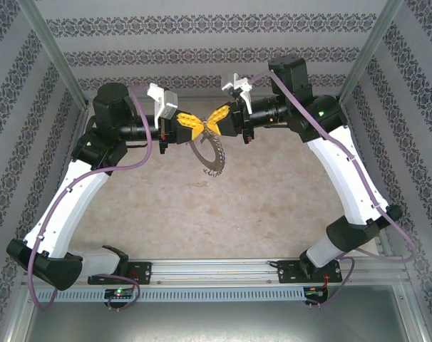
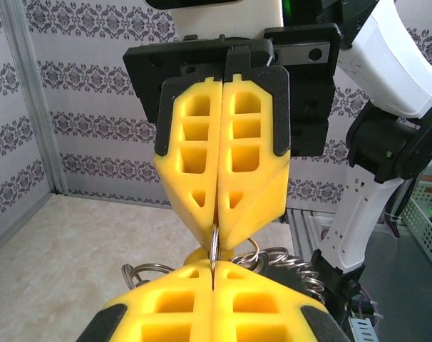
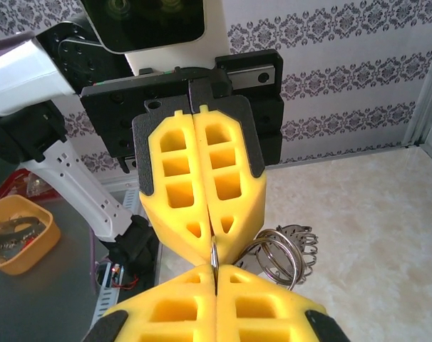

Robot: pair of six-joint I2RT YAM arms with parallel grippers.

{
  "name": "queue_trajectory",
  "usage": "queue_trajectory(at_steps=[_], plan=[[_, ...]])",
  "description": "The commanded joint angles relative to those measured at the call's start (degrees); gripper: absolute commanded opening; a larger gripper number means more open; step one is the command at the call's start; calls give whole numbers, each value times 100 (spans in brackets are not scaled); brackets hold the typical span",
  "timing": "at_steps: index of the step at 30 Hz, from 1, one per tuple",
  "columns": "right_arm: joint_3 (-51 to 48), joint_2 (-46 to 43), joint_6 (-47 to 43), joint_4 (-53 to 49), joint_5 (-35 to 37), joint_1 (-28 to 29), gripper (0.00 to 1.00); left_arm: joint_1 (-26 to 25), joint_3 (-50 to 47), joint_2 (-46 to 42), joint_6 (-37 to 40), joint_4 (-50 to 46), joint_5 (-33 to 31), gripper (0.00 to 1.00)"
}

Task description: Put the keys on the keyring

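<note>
Left hand [image 1: 189, 122] and right hand [image 1: 217, 120] sat tip-to-tip, both clenched on the keyring [image 1: 216, 162] hanging toward 6 o'clock; threading apparently awaited prying its coil open.

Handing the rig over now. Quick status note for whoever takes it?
Left pincer: shut, tip to tip with the right, pinching the ring's wire.
Right pincer: shut on the same wire.
Ring: in the air above the table, hanging below the two tips.
Done: ring is up and gripped by both arms.
Left: threading the key. I cannot tell whether any key is on the ring yet.
</note>
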Motion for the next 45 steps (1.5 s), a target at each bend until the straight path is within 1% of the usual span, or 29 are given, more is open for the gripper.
queue_trajectory(at_steps=[1, 3, 4, 5, 7, 11, 15, 18, 21, 29, 30, 31, 34, 38, 39, 40, 41, 43, 45], plan=[[227, 69, -302, -256, 49, 180, 0, 68, 47, -90, 53, 212, -47, 0], [351, 87, -579, -505, 408, 283, 0, 59, 81, -91, 217, -3, -192, 0], [423, 113, -786, -678, 668, 344, 0, 47, 132, -93, 385, -210, -348, 4], [497, 136, -978, -870, 951, 415, 0, 41, 192, -84, 584, -447, -514, 10], [610, 182, -1196, -1118, 1311, 489, 0, -3, 352, -57, 1013, -941, -814, 16], [746, 240, -1325, -1331, 1644, 544, 0, -239, 690, 81, 1887, -1937, -1498, 19], [786, 258, -1389, -1414, 1688, 590, 0, -419, 912, 222, 2263, -2362, -1783, 16], [794, 286, -1467, -1515, 1704, 632, 0, -482, 965, 263, 2300, -2406, -1821, 16], [830, 312, -1526, -1594, 1743, 668, 0, -563, 1024, 321, 2341, -2483, -1838, 12], [839, 330, -1480, -1531, 1614, 693, 0, -767, 1100, 441, 2432, -2627, -1876, 11], [823, 328, -1467, -1509, 1602, 704, 0, -785, 1087, 441, 2434, -2629, -1870, 10], [812, 320, -1453, -1495, 1591, 709, 0, -788, 1084, 446, 2432, -2633, -1862, 6], [767, 276, -1451, -1443, 1558, 713, 0, -805, 1075, 447, 2440, -2634, -1861, 0], [742, 228, -1334, -1420, 1603, 709, 0, -783, 1043, 398, 2359, -2504, -1816, 0], [691, 203, -1252, -1381, 1641, 698, 6, -763, 1032, 402, 2324, -2464, -1775, 0], [609, 150, -1094, -1275, 1700, 649, 17, -741, 1023, 395, 2285, -2431, -1725, 0], [499, 80, -909, -1152, 1695, 584, 25, -724, 1007, 382, 2251, -2398, -1677, 0], [299, -74, -640, -954, 1518, 420, 33, -686, 975, 370, 2170, -2304, -1592, 0], [90, -210, -371, -763, 1321, 268, 39, -625, 937, 338, 2083, -2182, -1510, 0]])
